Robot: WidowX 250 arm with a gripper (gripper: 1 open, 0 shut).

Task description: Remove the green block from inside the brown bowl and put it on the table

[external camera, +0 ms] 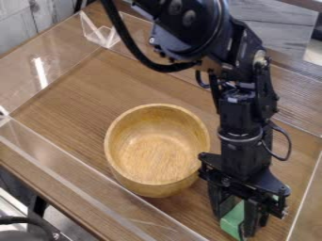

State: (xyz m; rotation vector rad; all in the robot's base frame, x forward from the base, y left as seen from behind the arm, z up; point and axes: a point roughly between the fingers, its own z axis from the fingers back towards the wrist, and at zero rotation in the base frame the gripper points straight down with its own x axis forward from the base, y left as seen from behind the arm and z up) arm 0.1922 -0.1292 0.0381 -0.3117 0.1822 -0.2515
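The green block stands between the black fingers of my gripper, which is shut on it. It sits low over the table, just right of the brown bowl; I cannot tell whether it touches the wood. The bowl is round, light wood, with nothing inside it. The black arm rises from the gripper toward the top of the view and hides part of the block.
Low clear acrylic walls edge the tabletop along the left and front. The bowl's rim lies close to the gripper's left finger. Bare wood stretches to the left and behind the bowl.
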